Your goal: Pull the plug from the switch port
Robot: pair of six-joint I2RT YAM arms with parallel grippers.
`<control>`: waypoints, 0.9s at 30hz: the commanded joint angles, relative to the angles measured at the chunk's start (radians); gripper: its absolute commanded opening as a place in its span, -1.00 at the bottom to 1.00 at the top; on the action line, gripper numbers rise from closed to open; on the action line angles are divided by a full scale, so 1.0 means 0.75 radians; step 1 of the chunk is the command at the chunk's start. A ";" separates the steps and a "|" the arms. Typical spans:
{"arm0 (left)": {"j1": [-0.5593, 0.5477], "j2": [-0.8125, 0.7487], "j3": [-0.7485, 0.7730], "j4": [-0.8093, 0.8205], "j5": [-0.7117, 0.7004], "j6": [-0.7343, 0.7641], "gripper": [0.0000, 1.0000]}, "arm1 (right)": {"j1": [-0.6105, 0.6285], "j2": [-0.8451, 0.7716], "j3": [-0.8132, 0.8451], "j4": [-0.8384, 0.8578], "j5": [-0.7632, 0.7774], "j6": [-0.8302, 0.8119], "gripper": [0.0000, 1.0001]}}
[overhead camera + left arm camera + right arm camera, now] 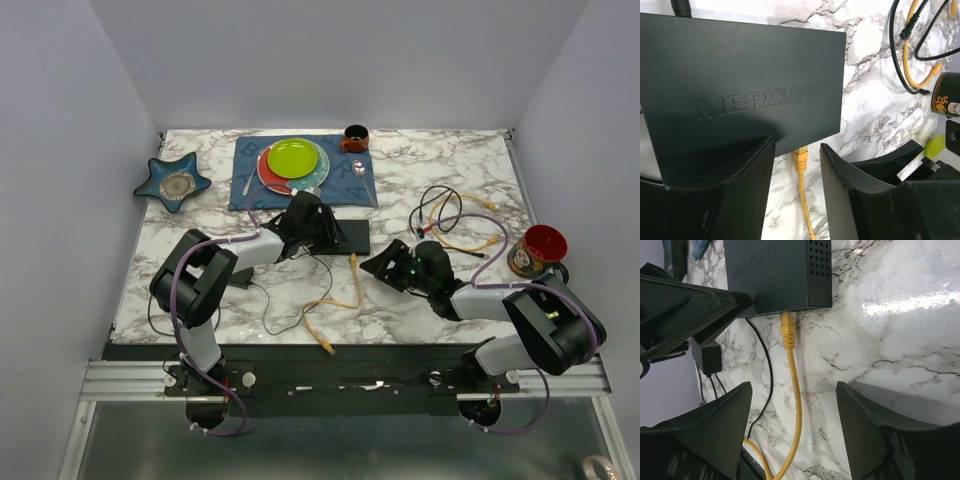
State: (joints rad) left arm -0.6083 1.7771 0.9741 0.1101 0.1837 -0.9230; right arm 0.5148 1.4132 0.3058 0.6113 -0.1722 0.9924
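My left end effector, fingers apart, rests at the port edge of the switch, probably to brace it. The yellow plug sits in that edge. My right end effector, fingers apart, is still to the right of its cable just short of the switch.

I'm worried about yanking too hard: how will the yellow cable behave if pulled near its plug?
The yellow cable curves loosely across the marble table, so it is probably floppy and will bend rather than push. Its plug sits in the switch, a flat box on that glossy top that may slide along when tugged.
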 commanded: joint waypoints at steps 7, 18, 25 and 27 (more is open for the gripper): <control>0.011 -0.015 0.014 -0.091 -0.057 0.014 0.11 | -0.030 0.046 0.077 -0.054 0.046 -0.049 0.53; 0.013 -0.023 0.000 -0.124 -0.075 0.026 0.09 | -0.048 0.243 0.214 -0.048 -0.014 0.002 0.24; 0.013 -0.032 -0.023 -0.122 -0.077 0.026 0.09 | -0.048 0.357 0.235 0.080 -0.116 0.055 0.13; 0.015 -0.036 -0.025 -0.124 -0.079 0.030 0.09 | -0.050 0.384 0.253 0.101 -0.136 0.072 0.11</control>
State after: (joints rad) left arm -0.6033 1.7683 0.9817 0.0723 0.1547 -0.9230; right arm 0.4824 1.6455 0.4713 0.6415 -0.2245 1.0229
